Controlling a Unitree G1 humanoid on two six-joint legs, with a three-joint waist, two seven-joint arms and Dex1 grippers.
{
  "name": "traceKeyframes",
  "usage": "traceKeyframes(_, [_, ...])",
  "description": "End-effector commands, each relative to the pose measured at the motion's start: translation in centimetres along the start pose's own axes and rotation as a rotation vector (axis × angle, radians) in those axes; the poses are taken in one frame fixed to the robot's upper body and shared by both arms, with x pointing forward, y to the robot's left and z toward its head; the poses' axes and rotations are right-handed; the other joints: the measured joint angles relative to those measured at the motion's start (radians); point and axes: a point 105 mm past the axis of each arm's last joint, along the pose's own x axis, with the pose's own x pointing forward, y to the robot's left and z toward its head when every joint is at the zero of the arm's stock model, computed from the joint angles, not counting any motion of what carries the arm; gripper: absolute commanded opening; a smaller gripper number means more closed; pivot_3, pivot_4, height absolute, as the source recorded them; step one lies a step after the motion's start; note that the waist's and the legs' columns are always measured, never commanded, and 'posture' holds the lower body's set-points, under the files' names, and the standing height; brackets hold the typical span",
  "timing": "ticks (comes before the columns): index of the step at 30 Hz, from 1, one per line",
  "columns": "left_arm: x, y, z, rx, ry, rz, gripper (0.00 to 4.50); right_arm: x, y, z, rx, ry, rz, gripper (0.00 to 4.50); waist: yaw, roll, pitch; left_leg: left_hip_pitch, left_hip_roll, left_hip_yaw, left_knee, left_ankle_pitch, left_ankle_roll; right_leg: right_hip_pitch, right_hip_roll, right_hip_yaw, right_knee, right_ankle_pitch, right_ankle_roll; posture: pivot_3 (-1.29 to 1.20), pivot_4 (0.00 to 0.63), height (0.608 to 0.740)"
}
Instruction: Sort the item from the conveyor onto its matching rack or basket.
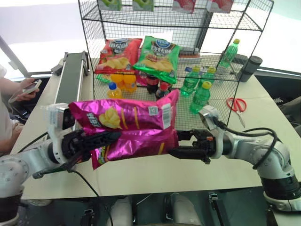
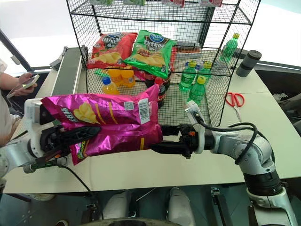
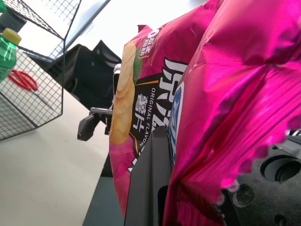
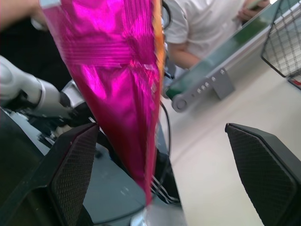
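Head-camera views: the magenta-pink crisp bag is held up above the pale table, lying lengthwise between the two arms, in front of the black wire rack. The left gripper is clamped shut on the bag's left end, its black fingers pressed across the foil. The right gripper is seen at the bag's right end with its fingers spread wide apart, one above the other; whether they touch the bag cannot be told. On the rack's middle tier a red crisp bag and a green crisp bag are laid side by side, with orange drink bottles, dark bottles and green bottles beneath and beside them. The conveyor is seen along the table's left side, its near part partly hidden by the held bag. Red scissors lie on the table right of the rack. A person's hand holding a phone is seen at the far left.

Left wrist view: the pink foil is pinched against a dark finger, with printed lettering visible on the bag.

Right wrist view: two black padded fingers stand far apart, and the bag's edge hangs between them, nearer one pad.
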Motion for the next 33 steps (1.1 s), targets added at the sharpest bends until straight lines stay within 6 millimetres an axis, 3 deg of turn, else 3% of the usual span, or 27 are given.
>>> traceKeyframes(1, [0.3,1.2,0.3,0.018,-0.015,-0.005,0.06,-0.4,1.3,0.5,0.004,0.008,0.037,4.5,0.003,0.0,0.0,0.0,0.0,0.0,0.0,0.0,0.0,0.0,0.0,0.0,0.0,0.0,0.0,0.0,0.15,0.74])
traceKeyframes(13, [1.5,2.8,-0.8,0.086,-0.024,0.025,0.06,0.9,0.5,-0.3,0.049,0.056,0.019,4.5,0.011,-0.001,0.0,-0.001,0.0,0.0,0.0,0.0,0.0,0.0,0.0,0.0,-0.001,0.0,0.0,0.0,0.15,0.74])
traceKeyframes(17, [1.6,3.0,-0.8,0.106,-0.038,0.037,0.0,1.1,0.1,-0.3,0.055,0.061,0.011,3.2,0.019,-0.001,0.0,-0.001,0.0,0.0,0.0,0.0,0.0,-0.001,0.0,0.0,-0.001,0.0,0.0,0.0,0.15,0.74])
traceKeyframes(23, [1.2,3.6,-0.7,0.114,-0.034,0.086,0.0,0.9,-0.5,-0.1,0.042,0.061,-0.022,0.19,0.021,-0.001,0.0,-0.001,0.0,0.0,0.0,0.0,0.001,-0.001,0.0,0.0,-0.001,0.0,0.0,0.0,0.15,0.74])
traceKeyframes(26, [0.7,4.2,-0.1,0.128,-0.071,0.131,0.91,0.3,-0.9,-0.2,0.006,0.061,-0.063,0.09,0.021,-0.001,0.0,-0.001,0.0,0.0,0.0,0.0,0.001,-0.001,0.0,0.0,-0.001,0.0,0.0,0.0,0.15,0.74])
traceKeyframes(33, [-0.5,4.7,-0.3,0.137,-0.053,0.177,4.36,-3.2,-1.1,-0.5,-0.107,0.084,-0.238,0.09,0.024,-0.001,0.0,-0.002,0.0,0.0,0.0,-0.001,0.001,-0.001,-0.001,0.0,-0.002,0.0,0.0,0.0,0.15,0.74])
